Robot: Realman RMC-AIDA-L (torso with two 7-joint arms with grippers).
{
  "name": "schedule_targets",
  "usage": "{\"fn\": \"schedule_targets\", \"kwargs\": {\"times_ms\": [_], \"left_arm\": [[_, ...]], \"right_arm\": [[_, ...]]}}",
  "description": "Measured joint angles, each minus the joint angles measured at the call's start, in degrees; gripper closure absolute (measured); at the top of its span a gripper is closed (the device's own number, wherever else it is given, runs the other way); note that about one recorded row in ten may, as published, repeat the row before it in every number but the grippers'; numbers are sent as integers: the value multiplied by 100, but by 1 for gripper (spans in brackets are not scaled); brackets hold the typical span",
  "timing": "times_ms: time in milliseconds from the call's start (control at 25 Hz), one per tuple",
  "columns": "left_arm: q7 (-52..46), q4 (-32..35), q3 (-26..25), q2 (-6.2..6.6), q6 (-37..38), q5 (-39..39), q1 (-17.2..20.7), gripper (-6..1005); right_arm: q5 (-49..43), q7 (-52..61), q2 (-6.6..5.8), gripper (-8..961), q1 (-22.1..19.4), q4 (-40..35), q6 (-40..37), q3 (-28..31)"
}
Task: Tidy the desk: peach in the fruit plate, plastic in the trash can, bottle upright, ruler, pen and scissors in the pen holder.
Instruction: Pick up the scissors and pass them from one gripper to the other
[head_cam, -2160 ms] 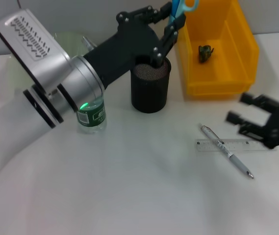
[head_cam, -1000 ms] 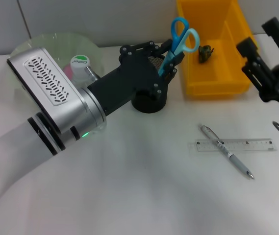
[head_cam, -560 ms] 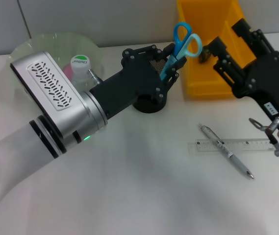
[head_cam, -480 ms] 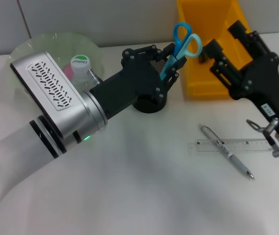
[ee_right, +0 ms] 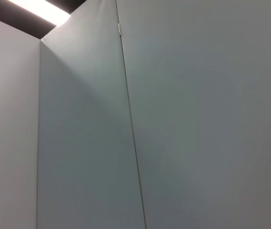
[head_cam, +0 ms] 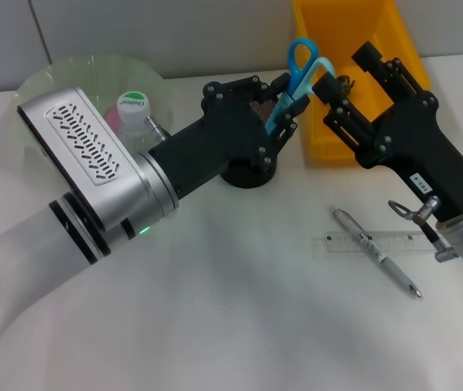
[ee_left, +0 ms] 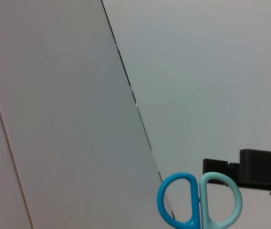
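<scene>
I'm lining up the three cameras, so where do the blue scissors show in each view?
Head view: scissors are held handles-up above the black pen holder, at the left pincer.
Left wrist view: only the handles, at the lower edge.
Right wrist view: not visible.
Shared landmark: the right pincer beside the handles.

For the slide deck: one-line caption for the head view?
Left gripper holds scissors above pen holder; right gripper alongside.
</scene>
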Motion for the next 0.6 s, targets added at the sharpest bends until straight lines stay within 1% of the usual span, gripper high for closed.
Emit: {"fn": "schedule_targets", "kwargs": {"times_ms": [360, 560, 600], "left_arm": [[0, 1, -1, 0, 0, 3, 0, 743], [0, 1, -1, 0, 1, 6, 0, 743], [0, 1, -1, 0, 10, 7, 0, 743]], "right_arm": [[-55, 15, -5, 297, 83, 12, 127, -25], [-59, 9, -1, 438, 103, 18, 188, -20], [-60, 9, 0, 448, 112, 28, 220, -14]]}}
